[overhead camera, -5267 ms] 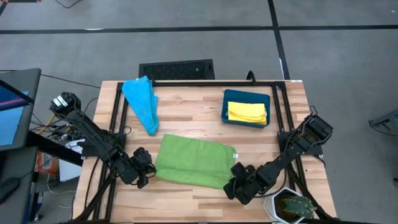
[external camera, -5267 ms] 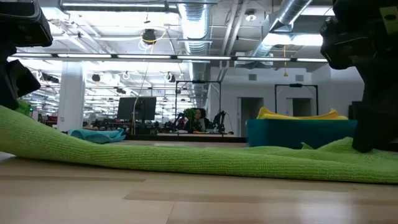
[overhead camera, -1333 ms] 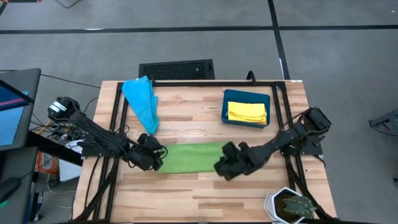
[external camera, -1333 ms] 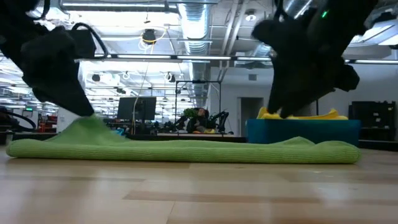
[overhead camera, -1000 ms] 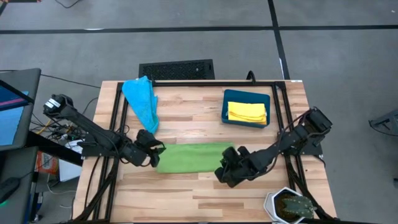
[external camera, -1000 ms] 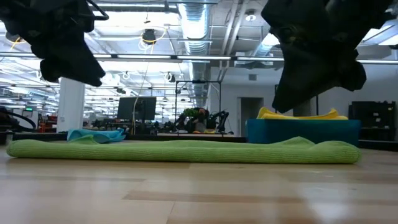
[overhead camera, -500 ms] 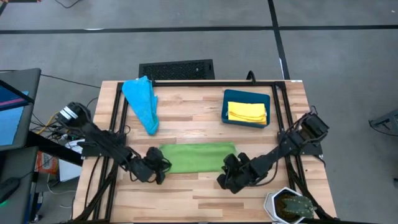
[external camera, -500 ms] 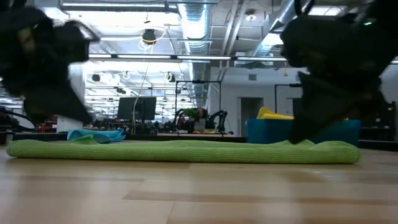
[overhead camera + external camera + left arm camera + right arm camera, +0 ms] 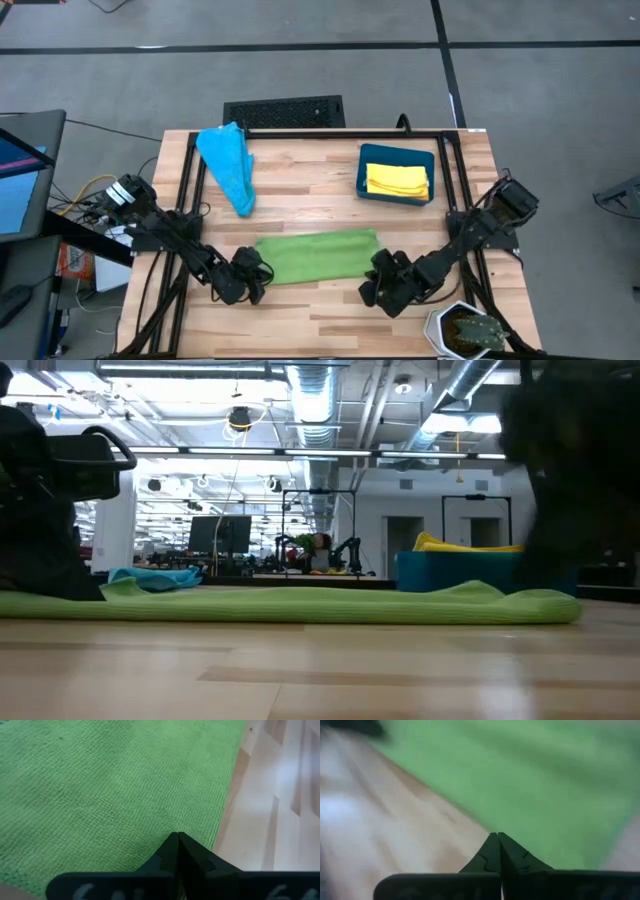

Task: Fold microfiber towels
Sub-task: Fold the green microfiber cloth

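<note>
Progress: green towel point(image 9: 316, 256), folded to a long narrow band, flat on the worktop point(image 9: 330, 195); judged part-folded, at least one crosswise fold still owing. Yellow towel point(image 9: 397, 180), folded, lies in the dark teal bin point(image 9: 366, 170), far beyond the right jaws; judged done. Light blue towel point(image 9: 228, 165), bunched and unfolded, well beyond the left jaws; judged not yet begun.

Left gripper point(image 9: 252, 284): jaws together, empty, low at the band's near left corner; in the wrist view the tips sit over the cloth just inside its edge.

Right gripper point(image 9: 381, 283): jaws together, empty, at the band's near right corner.

Surface: pale wood-plank worktop with a black frame.

Room: grey floor; open hall behind with ceiling ducts and strip lights; potted plant point(image 9: 468, 332) just outside the right jaws.
</note>
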You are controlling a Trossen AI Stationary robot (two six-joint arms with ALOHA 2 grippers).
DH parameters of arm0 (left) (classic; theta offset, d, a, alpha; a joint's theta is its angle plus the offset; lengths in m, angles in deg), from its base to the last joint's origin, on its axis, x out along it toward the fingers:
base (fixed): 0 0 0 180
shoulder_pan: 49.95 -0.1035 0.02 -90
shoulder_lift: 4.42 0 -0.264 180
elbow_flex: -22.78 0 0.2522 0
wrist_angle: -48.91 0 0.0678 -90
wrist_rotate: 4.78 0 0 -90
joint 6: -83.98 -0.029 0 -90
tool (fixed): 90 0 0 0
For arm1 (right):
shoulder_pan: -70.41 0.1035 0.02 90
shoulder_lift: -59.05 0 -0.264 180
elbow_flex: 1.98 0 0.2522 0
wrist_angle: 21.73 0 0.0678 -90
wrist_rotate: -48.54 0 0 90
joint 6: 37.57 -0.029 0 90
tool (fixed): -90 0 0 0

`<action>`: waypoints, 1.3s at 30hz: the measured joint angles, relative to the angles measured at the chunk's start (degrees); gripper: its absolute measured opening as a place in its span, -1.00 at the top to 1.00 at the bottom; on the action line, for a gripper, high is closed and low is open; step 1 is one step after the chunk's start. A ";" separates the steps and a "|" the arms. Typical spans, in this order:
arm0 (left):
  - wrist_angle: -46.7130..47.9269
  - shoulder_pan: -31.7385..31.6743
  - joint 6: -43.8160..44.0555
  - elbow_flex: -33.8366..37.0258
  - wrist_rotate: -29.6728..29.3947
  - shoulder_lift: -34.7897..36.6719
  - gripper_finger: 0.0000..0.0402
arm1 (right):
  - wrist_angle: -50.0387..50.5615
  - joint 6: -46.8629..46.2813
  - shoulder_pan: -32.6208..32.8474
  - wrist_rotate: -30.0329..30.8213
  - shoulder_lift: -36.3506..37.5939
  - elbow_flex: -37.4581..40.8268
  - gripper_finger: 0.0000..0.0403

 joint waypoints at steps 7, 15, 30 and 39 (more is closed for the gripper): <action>-0.43 0.34 0.51 0.11 -0.33 -0.09 1.00 | -7.87 14.92 -5.29 11.30 3.35 -3.70 0.98; -0.78 0.41 0.14 0.17 -0.87 -0.13 1.00 | -31.65 35.30 -18.31 -2.03 -8.66 -3.76 0.97; -0.43 0.41 -0.74 0.19 -0.24 -0.17 1.00 | -33.80 37.32 -25.39 -5.53 -12.52 -3.67 0.97; -0.48 0.41 -0.69 0.22 -0.03 -0.17 1.00 | -17.22 35.75 -18.07 -2.97 -4.98 -3.72 0.97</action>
